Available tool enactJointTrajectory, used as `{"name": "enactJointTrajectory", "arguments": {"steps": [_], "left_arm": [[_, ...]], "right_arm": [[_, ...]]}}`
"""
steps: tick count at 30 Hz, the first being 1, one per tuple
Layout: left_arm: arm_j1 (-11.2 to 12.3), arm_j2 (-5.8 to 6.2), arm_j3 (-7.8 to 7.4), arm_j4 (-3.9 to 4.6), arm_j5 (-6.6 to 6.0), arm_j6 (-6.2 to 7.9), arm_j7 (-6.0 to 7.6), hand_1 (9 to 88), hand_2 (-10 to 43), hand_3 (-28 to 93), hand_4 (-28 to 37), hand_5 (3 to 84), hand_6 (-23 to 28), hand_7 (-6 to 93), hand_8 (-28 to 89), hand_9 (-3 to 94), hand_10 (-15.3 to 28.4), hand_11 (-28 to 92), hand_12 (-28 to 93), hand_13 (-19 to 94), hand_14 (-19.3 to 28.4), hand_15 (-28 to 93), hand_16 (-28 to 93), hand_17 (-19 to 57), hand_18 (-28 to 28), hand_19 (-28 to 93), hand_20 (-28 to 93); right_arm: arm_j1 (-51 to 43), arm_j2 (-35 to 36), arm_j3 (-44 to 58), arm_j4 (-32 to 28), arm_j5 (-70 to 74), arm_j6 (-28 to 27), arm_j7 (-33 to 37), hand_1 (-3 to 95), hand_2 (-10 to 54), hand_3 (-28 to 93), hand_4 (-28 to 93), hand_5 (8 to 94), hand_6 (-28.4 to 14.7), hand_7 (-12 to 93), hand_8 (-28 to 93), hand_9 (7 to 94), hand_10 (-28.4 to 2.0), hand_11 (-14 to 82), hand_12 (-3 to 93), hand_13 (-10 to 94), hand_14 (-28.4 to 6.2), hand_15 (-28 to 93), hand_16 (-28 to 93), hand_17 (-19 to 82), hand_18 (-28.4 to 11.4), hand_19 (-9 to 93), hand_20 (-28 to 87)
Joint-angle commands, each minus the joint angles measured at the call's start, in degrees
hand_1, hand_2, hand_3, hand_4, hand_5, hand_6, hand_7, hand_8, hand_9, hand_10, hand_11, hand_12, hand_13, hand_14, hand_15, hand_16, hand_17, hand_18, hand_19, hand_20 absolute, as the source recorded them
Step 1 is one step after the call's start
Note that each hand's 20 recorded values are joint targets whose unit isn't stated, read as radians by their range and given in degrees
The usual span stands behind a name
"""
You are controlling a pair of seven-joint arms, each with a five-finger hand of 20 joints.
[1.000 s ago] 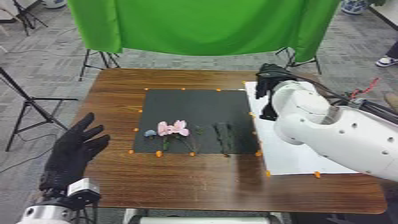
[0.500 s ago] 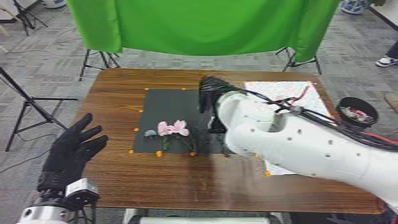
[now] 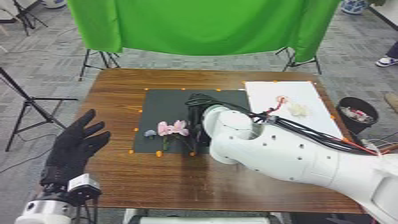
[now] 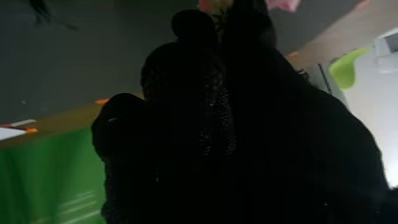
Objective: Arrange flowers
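Pink flowers (image 3: 172, 128) lie on the dark mat (image 3: 167, 106), unmoved, small blue flower (image 3: 150, 133) just beside them. Right hand (image 3: 202, 101) has swung in from the white sheet (image 3: 266, 90) and is now over the mat, near the pink flowers; open or clamped, cannot tell. Pale cream flower (image 3: 298, 110) on the sheet now uncovered by the arm. Left hand (image 3: 69, 152) stays over the desk's (image 3: 115, 100) left side, fingers apart, holding nothing.
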Motion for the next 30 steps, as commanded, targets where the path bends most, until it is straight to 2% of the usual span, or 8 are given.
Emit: {"name": "enactJointTrajectory", "arguments": {"steps": [1,4,5,6,16,23,28,30], "left_arm": [[-0.7,-1.86,-0.47,0.27,1.61,-1.83,-2.24,28.6,7.6,62,-22.1,33.5,8.2,8.5,-8,28.0,18.8,26,10,20,27.8,59,-13,-6.4,28.4,60,-3],[-1.0,-2.35,-0.66,0.42,2.15,-2.54,-2.97,28.5,7.7,62,-22.0,33.6,8.2,8.3,-8,28.0,18.9,26,10,20,27.8,59,-13,-6.4,28.4,60,-3],[-0.8,-1.89,-0.52,0.36,1.74,-2.08,-2.45,28.6,7.7,62,-22.0,33.6,8.2,8.2,-8,28.0,18.8,25,10,20,27.7,58,-13,-6.4,28.4,59,-3],[-1.2,-2.35,-0.60,0.42,2.21,-2.55,-3.31,28.5,7.7,62,-21.9,33.6,8.2,8.0,-8,27.9,18.8,25,10,20,27.7,58,-13,-6.4,28.4,59,-3],[-1.5,-2.74,-0.76,0.40,2.65,-3.01,-4.20,28.8,7.9,62,-21.8,33.4,8.2,6.6,-7,27.9,18.6,22,11,20,27.7,56,-13,-6.5,28.4,59,-3],[-1.9,-3.55,-0.74,0.49,3.44,-3.72,-5.41,28.8,7.9,62,-21.6,33.3,8.2,5.7,-6,28.0,18.5,21,11,20,27.7,56,-12,-6.4,28.4,59,-2],[-1.3,-3.25,-0.48,0.29,2.98,-3.05,-4.51,28.8,8.0,62,-21.6,33.4,8.2,5.6,-6,28.2,18.6,21,12,20,27.7,56,-12,-6.4,28.4,59,-2],[-0.5,-2.55,-0.39,0.11,2.24,-2.21,-3.77,29.0,8.1,62,-21.7,33.4,8.2,5.7,-6,28.2,18.6,21,12,20,27.7,56,-12,-6.4,28.4,59,-2]], "right_arm": [[-0.3,-0.8,0.0,0.8,0.1,-0.1,1.2,60.2,-9.1,74,-28,72.0,1.9,36,1,89.0,-7.7,6.8,31.2,84,-2.8,63,16,55,-12.6,93,32],[-0.4,-0.9,0.2,0.4,0.4,0.0,1.1,59.8,-8.8,75,-28,71.4,1.4,32,0,88.3,-7.8,6.8,31.3,84,-3.1,63,16,55,-12.8,93,32],[-0.3,-1.0,0.3,0.4,0.5,-0.2,1.1,59.5,-8.8,75,-28,70.8,1.3,31,0,88.2,-7.9,6.7,31.2,84,-3.1,63,16,55,-12.8,93,32],[-0.6,-1.1,0.7,0.2,0.6,-0.6,1.2,59.1,-8.8,75,-28,70.3,1.0,29,-1,88.0,-8.1,6.7,31.2,83,-3.2,63,16,55,-12.9,93,32],[-0.9,-2.0,2.5,0.0,1.2,-3.1,2.5,55.6,-9.4,75,-27,62.4,0.8,19,-6,85.0,-8.7,7.0,31.0,82,-3.8,63,16,54,-13.6,93,31],[-0.5,-1.5,2.1,-0.3,1.1,-2.7,4.3,49.5,-8.3,78,-26,56.9,-0.3,17,-12,80.8,-11.2,13.8,25.5,82,-4.5,63,16,55,-14.2,93,31],[0.2,-1.0,1.8,-0.6,1.3,-3.3,5.2,48.5,-7.2,78,-27,54.6,-1.3,16,-12,79.2,-12.1,15.7,23.6,82,-4.9,63,16,55,-14.3,93,31],[0.8,-0.6,1.1,-1.2,0.7,-2.9,5.7,47.6,-6.6,79,-26,54.4,-1.4,16,-11,78.7,-12.4,16.4,22.9,81,-5.1,63,16,55,-14.4,93,31]]}}
